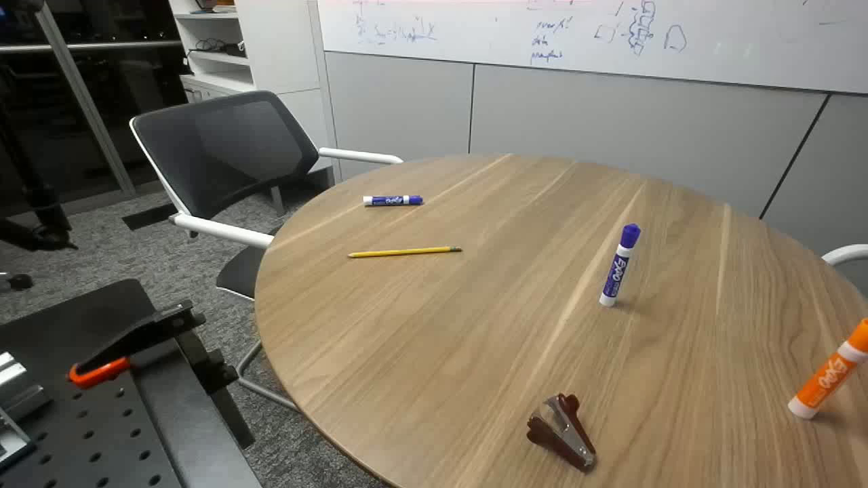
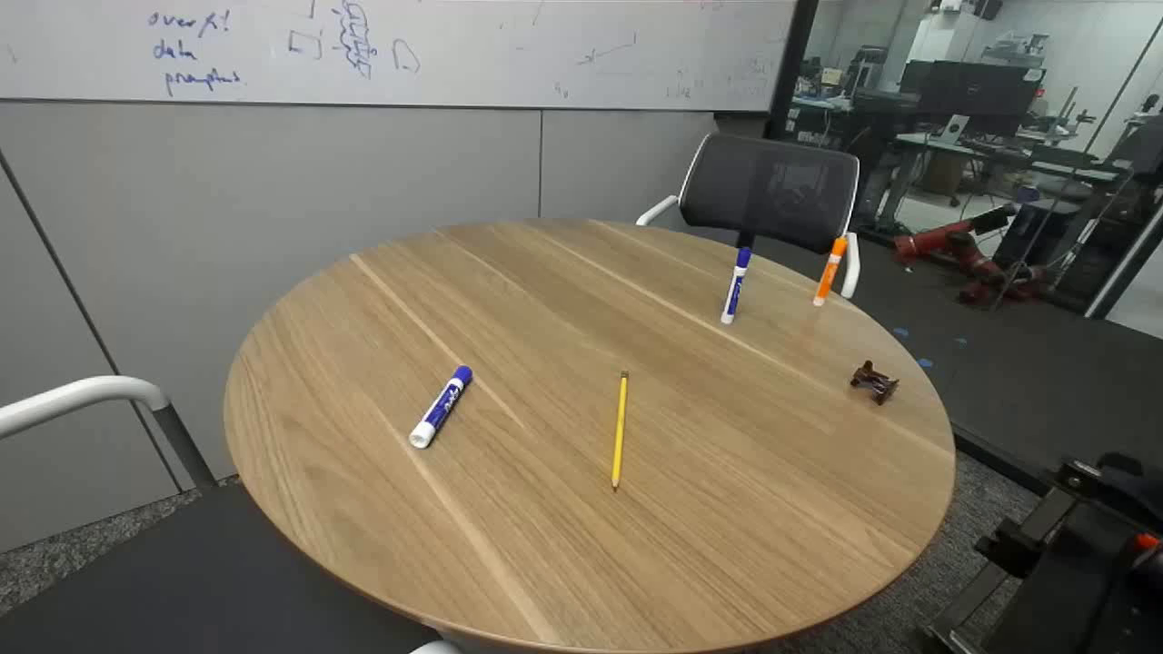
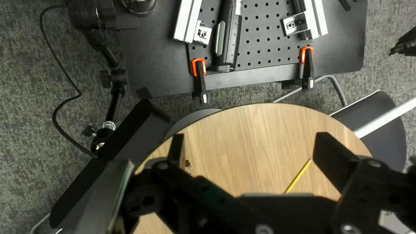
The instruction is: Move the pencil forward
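Observation:
The long thin yellow pencil lies flat on the round wooden table in both exterior views [image 1: 405, 252] [image 2: 620, 431]. In an exterior view its tip points left and its eraser end right. In the wrist view the pencil [image 3: 298, 176] shows its pointed end near the right finger in the picture; its other end is hidden behind the gripper body. My gripper [image 3: 251, 136] is open, its fingers wide apart with nothing between them. It is high above the table, apart from the pencil. The gripper does not show in either exterior view.
On the table [image 1: 475, 339] a blue-and-white marker [image 1: 393, 200] lies beyond the pencil. Another blue-and-white marker [image 1: 619, 264] and an orange-and-white marker [image 1: 831, 369] stand on end. A brown staple remover [image 1: 563, 434] lies near the edge. Chairs [image 2: 772, 186] stand around the table.

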Controlling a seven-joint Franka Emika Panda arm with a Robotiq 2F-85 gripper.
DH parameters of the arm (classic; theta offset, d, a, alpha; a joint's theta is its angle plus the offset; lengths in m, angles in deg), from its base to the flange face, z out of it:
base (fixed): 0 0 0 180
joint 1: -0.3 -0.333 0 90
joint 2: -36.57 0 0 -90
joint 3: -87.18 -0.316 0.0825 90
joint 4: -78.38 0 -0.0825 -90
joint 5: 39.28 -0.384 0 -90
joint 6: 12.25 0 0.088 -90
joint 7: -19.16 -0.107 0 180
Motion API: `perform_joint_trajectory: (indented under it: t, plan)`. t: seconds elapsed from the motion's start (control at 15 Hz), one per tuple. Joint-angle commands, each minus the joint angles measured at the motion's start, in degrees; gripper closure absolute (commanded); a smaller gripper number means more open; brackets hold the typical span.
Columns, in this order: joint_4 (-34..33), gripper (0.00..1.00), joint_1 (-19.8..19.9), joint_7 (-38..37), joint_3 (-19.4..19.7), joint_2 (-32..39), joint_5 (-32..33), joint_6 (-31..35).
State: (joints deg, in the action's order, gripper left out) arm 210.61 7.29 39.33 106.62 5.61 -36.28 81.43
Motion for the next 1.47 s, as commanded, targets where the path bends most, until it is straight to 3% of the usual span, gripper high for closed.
perform_joint_trajectory:
  t: [0.0,0.6,0.8,1.13,1.4]
  plan:
    - [-0.21,0.00,1.07,0.46,-0.83,0.24,-0.42,-0.09]
    - [-0.35,0.00,1.06,0.46,-0.83,0.22,-0.42,-0.09]
    - [0.56,0.00,-0.09,-3.93,-3.50,3.37,-1.79,3.73]
    - [3.81,0.00,-2.79,-14.58,-11.15,10.05,-5.50,15.57]
    - [6.59,0.00,-6.29,-25.96,-17.90,20.04,-9.90,31.49]
